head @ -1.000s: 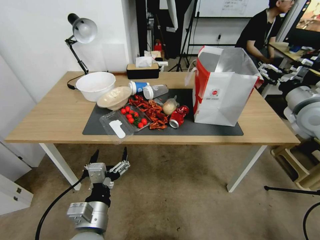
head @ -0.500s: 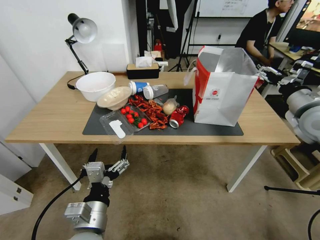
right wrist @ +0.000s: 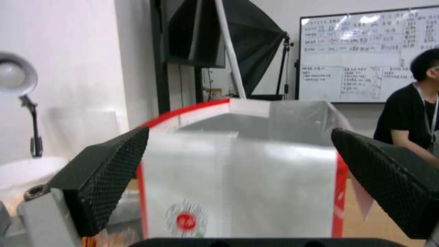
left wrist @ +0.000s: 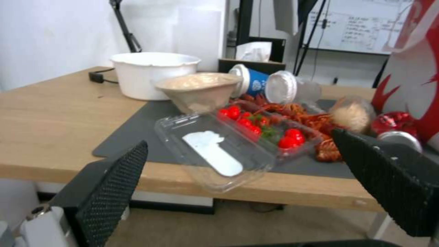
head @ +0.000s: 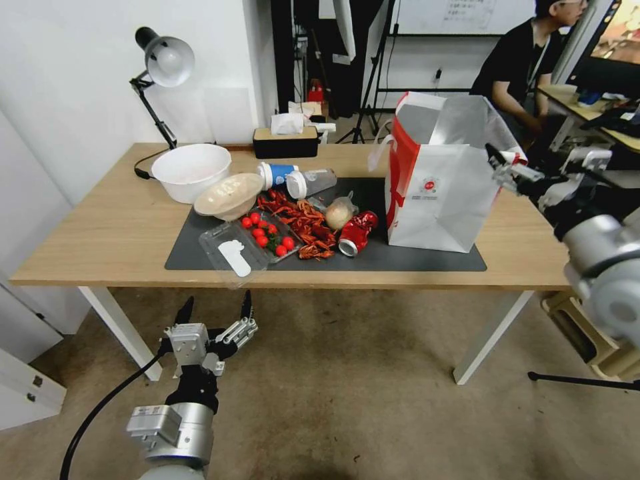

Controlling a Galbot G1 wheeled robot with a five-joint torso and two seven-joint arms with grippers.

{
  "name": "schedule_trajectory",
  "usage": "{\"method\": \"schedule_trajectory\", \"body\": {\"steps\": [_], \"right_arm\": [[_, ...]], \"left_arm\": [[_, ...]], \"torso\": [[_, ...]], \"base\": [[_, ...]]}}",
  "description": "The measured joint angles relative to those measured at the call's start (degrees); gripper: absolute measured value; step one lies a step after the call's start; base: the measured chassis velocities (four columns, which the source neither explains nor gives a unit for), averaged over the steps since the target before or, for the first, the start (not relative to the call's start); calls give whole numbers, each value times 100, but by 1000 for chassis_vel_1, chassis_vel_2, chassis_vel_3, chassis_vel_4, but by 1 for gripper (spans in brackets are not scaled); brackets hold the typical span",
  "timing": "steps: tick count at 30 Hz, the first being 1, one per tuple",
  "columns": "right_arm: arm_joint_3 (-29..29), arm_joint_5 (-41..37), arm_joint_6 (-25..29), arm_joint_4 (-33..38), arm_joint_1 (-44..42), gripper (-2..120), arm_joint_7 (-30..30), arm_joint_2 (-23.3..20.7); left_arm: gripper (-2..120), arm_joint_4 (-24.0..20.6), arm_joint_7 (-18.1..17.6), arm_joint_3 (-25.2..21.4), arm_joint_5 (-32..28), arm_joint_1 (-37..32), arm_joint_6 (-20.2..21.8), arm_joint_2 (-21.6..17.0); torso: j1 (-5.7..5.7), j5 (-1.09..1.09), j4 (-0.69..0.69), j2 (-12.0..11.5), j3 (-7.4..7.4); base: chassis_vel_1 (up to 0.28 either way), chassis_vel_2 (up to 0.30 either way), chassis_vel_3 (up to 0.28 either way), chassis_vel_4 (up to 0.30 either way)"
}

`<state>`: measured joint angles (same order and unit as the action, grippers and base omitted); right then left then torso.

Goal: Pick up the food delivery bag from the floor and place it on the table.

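The food delivery bag (head: 447, 193) stands upright and open-topped on the dark mat (head: 413, 259) at the right end of the table (head: 100, 233), silver lining showing. My right gripper (head: 541, 168) is open just off the bag's upper right edge, not touching it. In the right wrist view the bag (right wrist: 274, 161) sits between that gripper's (right wrist: 238, 185) spread fingers, a little way off. At about table height, in front of the table, hangs my left gripper (head: 217, 308), open and empty; the left wrist view shows its (left wrist: 247, 178) wide-apart fingers and the bag's red side (left wrist: 411, 68).
On the mat left of the bag lie a crushed red can (head: 355, 233), crayfish (head: 303, 223), a clear tomato box (head: 250, 247), bowls (head: 192, 170), and tipped cups (head: 293, 179). A desk lamp (head: 163, 60) and tissue box (head: 287, 140) stand behind. A wooden stool (head: 587, 333) is right of the table leg.
My right arm has swung in from the right, bringing its open gripper up beside the bag's top edge. The left gripper has hardly moved. The bag has stayed put.
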<state>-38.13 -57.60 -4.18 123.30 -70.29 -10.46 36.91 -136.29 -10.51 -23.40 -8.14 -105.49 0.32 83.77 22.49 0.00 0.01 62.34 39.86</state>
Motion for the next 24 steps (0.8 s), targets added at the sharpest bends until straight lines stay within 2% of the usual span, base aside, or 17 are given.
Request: {"method": "schedule_trajectory", "body": {"steps": [7,15,18,19,21,24], "right_arm": [[8,855,318,181,-624,100,119,285],[-4,1740,850,222,-1521,100,357,872],[10,2376,1270,99,-2213,100,608,1576],[10,2376,1270,99,-2213,100,608,1576],[62,2699,1523,-19,-2608,100,752,2041],[134,2872,1649,-137,-2807,100,801,2362]], "left_arm": [[100,2,-86,-18,18,18,37,-1],[100,98,-5,-61,14,59,22,-34],[100,202,84,-99,5,116,-6,-85],[100,202,84,-99,5,116,-6,-85],[100,298,83,-93,-9,163,-7,-88],[100,360,80,-78,-2,198,-5,-90]], "torso": [[0,0,0,0,0],[0,-1,0,0,0],[0,0,-2,0,0],[0,0,-2,0,0],[0,0,-2,0,0],[0,-1,-1,0,0]], "base": [[0,0,0,0],[0,0,0,0],[0,0,0,0],[0,0,0,0],[0,0,0,0],[0,0,0,0]]}}
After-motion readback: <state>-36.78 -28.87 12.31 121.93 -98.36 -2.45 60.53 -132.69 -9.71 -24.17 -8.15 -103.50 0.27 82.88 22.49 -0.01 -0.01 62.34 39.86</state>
